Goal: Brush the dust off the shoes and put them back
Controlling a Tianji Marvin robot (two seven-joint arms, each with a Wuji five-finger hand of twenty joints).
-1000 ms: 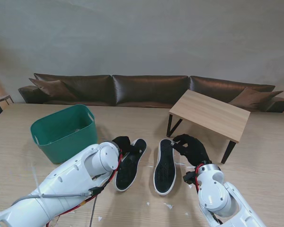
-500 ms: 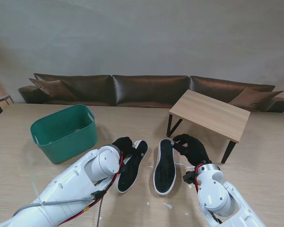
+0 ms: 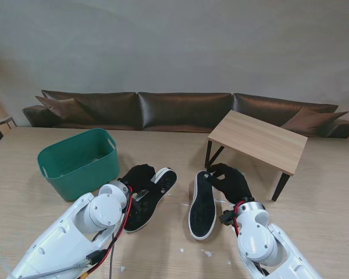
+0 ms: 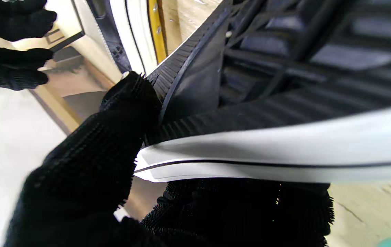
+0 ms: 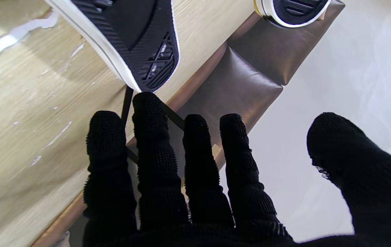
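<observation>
Shoes sole-up, black tread, white rims: left hand (image 3: 138,176) clamps left shoe (image 3: 148,198); right hand (image 3: 230,181) fingers spread.

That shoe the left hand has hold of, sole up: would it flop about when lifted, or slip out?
The shoe probably stays fairly stiff: its thick white rubber rim and ribbed black sole look firm in the left wrist view. The left hand wraps its edge, and the textured glove should resist slipping. It looks light for its size, so held off-centre it may swing.
</observation>
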